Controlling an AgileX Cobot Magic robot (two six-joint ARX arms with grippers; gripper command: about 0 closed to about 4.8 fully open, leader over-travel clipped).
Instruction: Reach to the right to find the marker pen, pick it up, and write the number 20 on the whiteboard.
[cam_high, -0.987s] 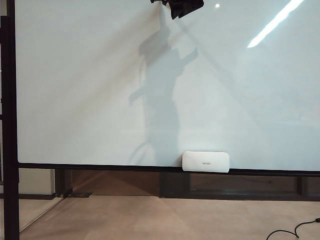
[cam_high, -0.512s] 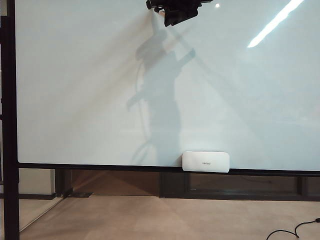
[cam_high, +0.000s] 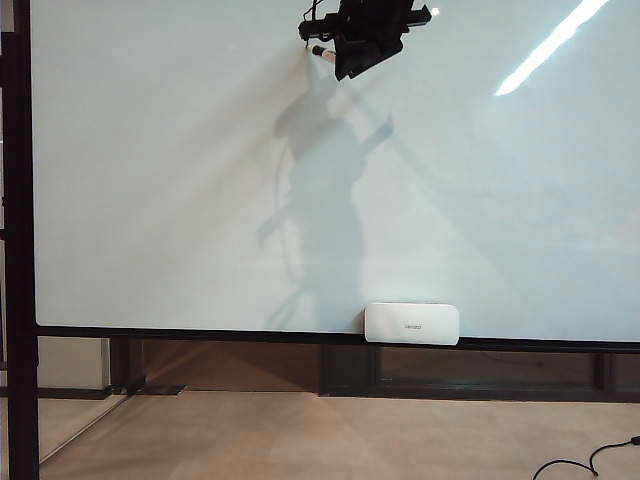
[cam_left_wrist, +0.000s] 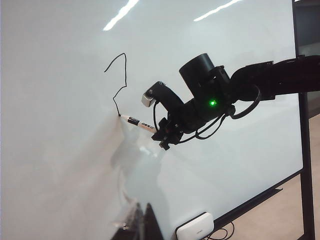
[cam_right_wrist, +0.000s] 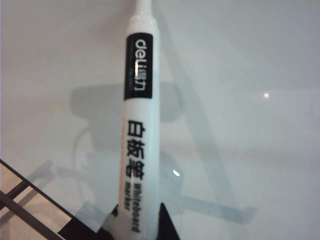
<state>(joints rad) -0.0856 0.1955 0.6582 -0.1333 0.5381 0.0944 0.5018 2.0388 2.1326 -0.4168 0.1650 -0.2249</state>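
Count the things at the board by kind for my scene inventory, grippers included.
Whiteboard: 1
Marker pen, held in the right gripper, tip on the board: 1
White box on the board's bottom edge: 1
Black line drawn on the board: 1
Grippers in view: 2, the right one and the left one, of which only the fingertips are visible
Total: 6

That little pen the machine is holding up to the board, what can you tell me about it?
The marker pen is slim with a glossy white barrel, a black label band and black printed lettering reading "whiteboard marker". The right gripper clamps its rear end, holding it slanted with the tip pressed on the whiteboard, high up, at the end of a thin black line already drawn.
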